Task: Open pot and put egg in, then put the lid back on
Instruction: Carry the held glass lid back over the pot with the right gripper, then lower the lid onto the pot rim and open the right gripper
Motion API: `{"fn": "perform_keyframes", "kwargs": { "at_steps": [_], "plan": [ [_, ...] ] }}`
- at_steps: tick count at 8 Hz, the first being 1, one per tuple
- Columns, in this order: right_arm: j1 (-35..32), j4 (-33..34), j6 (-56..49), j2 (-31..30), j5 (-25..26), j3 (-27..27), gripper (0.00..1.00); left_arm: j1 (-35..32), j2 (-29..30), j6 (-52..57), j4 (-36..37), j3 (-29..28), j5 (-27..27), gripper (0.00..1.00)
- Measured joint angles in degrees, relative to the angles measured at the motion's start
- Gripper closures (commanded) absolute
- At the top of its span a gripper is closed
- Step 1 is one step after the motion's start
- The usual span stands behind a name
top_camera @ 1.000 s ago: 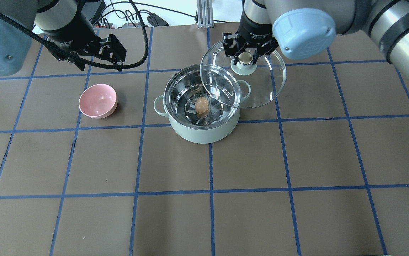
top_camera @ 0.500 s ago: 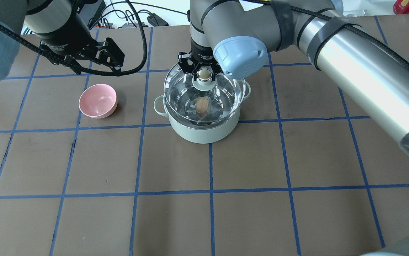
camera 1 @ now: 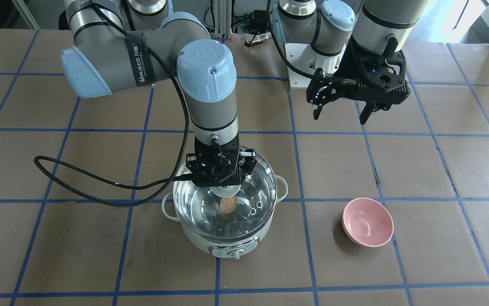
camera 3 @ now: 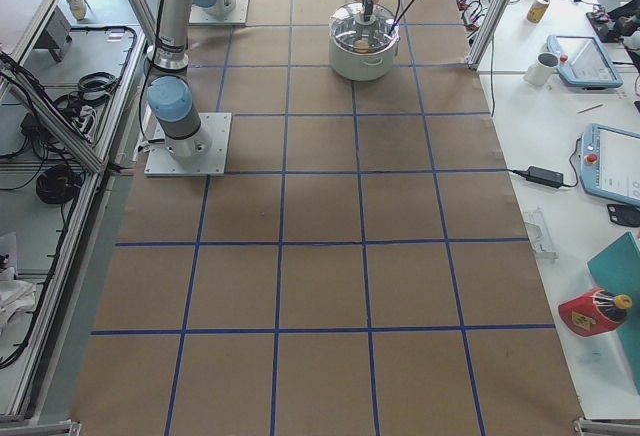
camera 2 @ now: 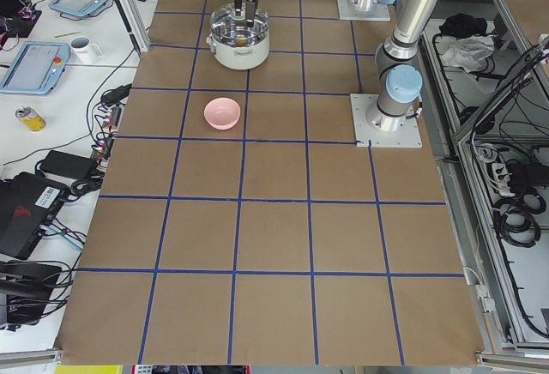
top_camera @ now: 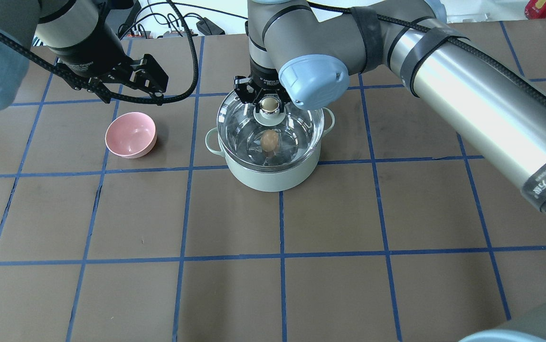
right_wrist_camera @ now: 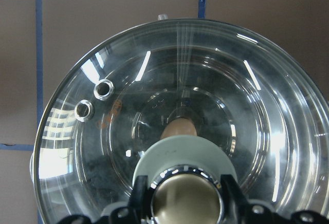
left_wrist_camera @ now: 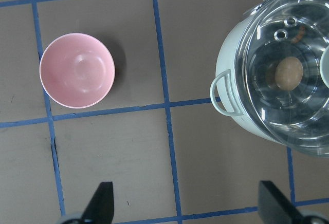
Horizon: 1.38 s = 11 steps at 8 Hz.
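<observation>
The mint-green pot (top_camera: 275, 178) stands mid-table, its control knob (camera 1: 238, 253) facing away from the robot. The light-brown egg (top_camera: 269, 141) lies on the pot's steel bottom and shows through the glass in the front view (camera 1: 227, 205) and the left wrist view (left_wrist_camera: 289, 73). The clear glass lid (top_camera: 301, 128) covers the pot's mouth, centred; I cannot tell whether it rests fully on the rim. My right gripper (top_camera: 269, 104) is shut on the lid's beige knob (right_wrist_camera: 186, 198). My left gripper (top_camera: 145, 78) is open and empty, above the table behind the bowl.
A pink bowl (top_camera: 130, 134), empty, stands left of the pot, about a hand's width from it. The right arm's cable (camera 1: 100, 182) loops over the table beside the pot. Brown table with blue grid tape all around.
My right gripper carried the lid from behind and to the right of the pot to over its mouth, then slightly lower. The egg and the left gripper have hardly moved.
</observation>
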<state>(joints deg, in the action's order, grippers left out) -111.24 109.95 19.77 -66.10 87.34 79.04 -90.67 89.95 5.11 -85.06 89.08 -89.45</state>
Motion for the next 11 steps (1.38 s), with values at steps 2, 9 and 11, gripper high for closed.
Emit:
{"fn": "perform_keyframes", "kwargs": {
  "at_steps": [2, 9, 11],
  "plan": [
    [-0.02, 0.07, -0.23, 0.34, 0.02, 0.30, 1.00, -0.04, 0.00, -0.08, 0.01, 0.05, 0.00, 0.00],
    [-0.03, 0.65, 0.21, 0.76, -0.10, 0.56, 1.00, -0.12, -0.04, -0.10, -0.07, 0.13, -0.34, 0.00],
    [-0.03, 0.74, 0.25, 1.17, -0.14, 0.64, 1.00, -0.12, -0.16, -0.03, -0.12, 0.13, -0.47, 0.00]
  ]
}}
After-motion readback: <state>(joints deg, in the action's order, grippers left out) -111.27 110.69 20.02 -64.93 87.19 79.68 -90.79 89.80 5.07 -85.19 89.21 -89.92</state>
